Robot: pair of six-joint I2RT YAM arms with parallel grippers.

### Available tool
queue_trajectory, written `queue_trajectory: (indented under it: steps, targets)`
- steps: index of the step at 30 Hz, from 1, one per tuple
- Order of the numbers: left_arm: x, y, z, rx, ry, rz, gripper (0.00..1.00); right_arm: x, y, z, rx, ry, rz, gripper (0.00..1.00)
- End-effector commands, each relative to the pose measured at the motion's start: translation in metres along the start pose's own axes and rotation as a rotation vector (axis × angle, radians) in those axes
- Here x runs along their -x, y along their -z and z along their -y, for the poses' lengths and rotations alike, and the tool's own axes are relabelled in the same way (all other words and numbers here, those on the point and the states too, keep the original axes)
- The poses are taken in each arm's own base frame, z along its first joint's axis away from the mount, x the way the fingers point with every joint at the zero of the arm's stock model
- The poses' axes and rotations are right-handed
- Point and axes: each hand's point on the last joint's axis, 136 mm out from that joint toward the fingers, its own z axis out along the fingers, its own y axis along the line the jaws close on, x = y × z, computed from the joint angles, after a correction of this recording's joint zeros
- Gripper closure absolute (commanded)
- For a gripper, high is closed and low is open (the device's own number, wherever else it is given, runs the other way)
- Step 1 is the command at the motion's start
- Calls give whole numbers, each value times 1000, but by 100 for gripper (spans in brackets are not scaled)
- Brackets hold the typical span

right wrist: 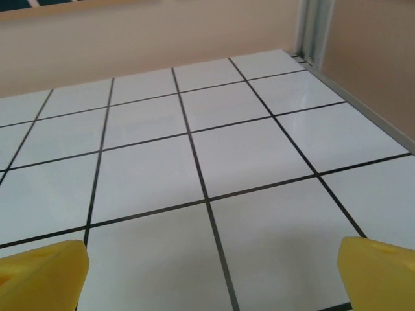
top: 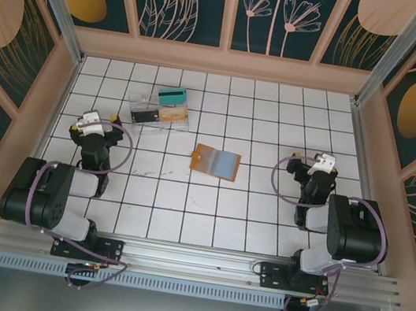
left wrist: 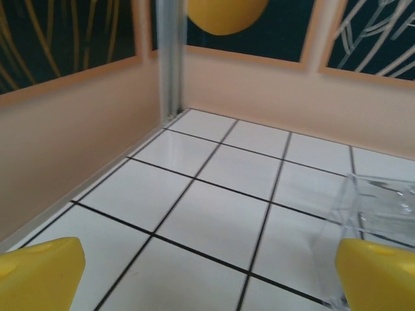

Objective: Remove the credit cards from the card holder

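Two grippers spread wide, nothing held: left gripper [top: 88, 120] over the left side of the table [top: 183, 207], right gripper [top: 320, 165] over the right side, yellow fingertips [left wrist: 39, 272] far apart above bare white tile. Just far-right of the left gripper, clear plastic tray [top: 159, 111] of teal, black and tan pieces, its near corner close by the right fingertip in the left wrist view. Between the arms, well apart from both, card holder [top: 216, 162] lying flat, orange face left, blue-grey face right, near-right of the tray without touching. Bare tile all round the card holder; walls [top: 208, 60] closing the left, right and far edges.
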Motion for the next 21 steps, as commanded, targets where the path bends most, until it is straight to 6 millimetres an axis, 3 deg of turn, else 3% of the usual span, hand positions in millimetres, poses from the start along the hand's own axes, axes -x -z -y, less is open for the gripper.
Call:
queue_trajectory:
  steps: [1,2,21]
  targets:
    - [3,5,8,-69,-7,44,1,24,-1,-10,67,-8,87,1]
    - [-5,2,8,-63,-23,3,1,25,-1,-10,69,-9,90,1]
    - [-1,2,9,-70,-24,22,1,24,-2,-14,95,2,81,1]
